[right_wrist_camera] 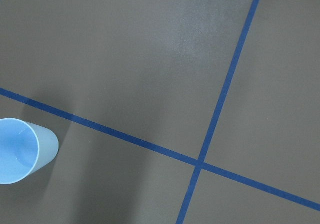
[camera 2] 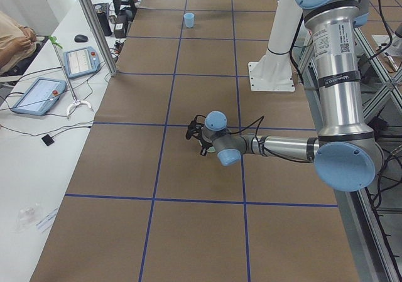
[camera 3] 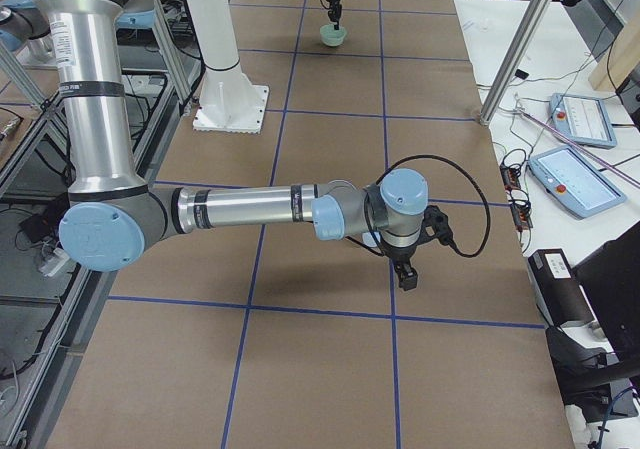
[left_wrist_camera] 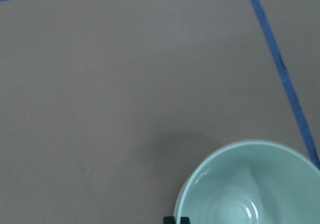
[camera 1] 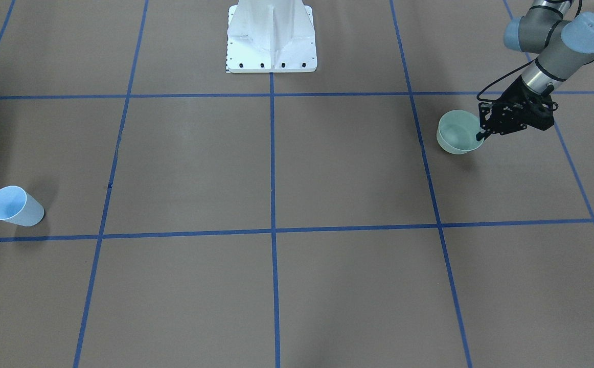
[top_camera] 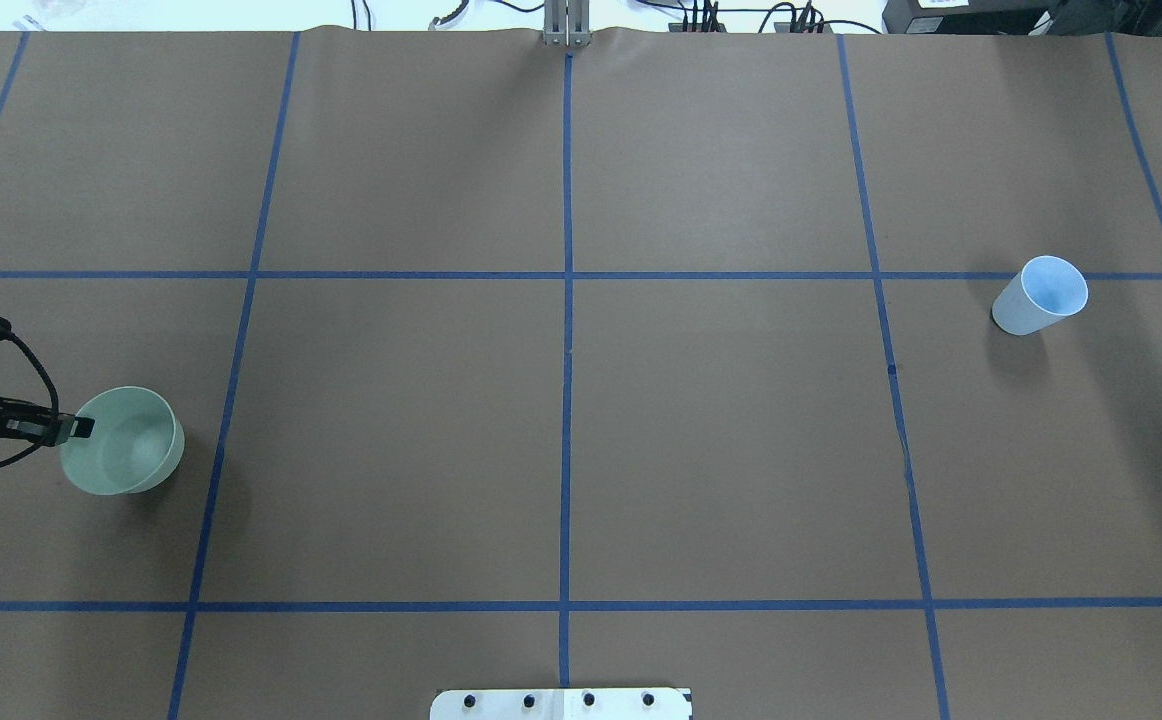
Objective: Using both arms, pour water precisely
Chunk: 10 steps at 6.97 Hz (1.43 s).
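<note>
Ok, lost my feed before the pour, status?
Left tool at pale green round bowl's rim, grip unclear. Right tool away from light blue tapered cup, state unclear. Water not discernible. Nothing between bowl and cup.

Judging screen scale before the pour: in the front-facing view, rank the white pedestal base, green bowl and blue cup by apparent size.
1. white pedestal base: clearly the largest, even though the top edge of the view cuts it off.
2. green bowl and blue cup: they look about alike, so I won't rank them.
</note>
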Tool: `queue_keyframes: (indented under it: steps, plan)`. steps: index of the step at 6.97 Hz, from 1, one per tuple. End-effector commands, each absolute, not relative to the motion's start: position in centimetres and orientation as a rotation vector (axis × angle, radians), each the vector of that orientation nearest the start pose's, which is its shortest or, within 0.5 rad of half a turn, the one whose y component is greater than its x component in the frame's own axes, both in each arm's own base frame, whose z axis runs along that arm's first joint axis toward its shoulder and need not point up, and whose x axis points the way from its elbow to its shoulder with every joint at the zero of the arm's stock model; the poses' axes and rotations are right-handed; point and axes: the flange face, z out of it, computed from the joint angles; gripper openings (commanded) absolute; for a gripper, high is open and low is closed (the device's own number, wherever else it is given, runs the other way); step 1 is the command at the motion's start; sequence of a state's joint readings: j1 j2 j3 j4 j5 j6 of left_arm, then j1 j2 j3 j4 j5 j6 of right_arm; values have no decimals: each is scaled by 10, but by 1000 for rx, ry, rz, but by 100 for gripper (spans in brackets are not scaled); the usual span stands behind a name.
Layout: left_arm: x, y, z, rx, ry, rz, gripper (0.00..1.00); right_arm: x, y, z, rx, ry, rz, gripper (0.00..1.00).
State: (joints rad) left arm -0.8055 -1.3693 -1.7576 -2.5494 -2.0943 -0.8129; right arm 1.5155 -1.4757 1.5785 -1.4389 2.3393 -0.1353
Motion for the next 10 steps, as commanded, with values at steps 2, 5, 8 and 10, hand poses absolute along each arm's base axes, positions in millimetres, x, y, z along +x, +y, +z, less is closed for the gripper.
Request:
queue_keyframes:
  steps: [2,5,8,10]
  plan:
    - [288,-417,422,248,1018,103,0,34,-547,592,254,-758,-270,100]
    - [434,-484,277,194,1043,28,0,33,-547,593,251,-758,-270,100]
    - [561,-508,210,188,1019,17,0,33,-547,593,251,-758,-270,100]
    - [581,-498,213,174,1005,33,0,34,-547,595,247,-758,-267,100]
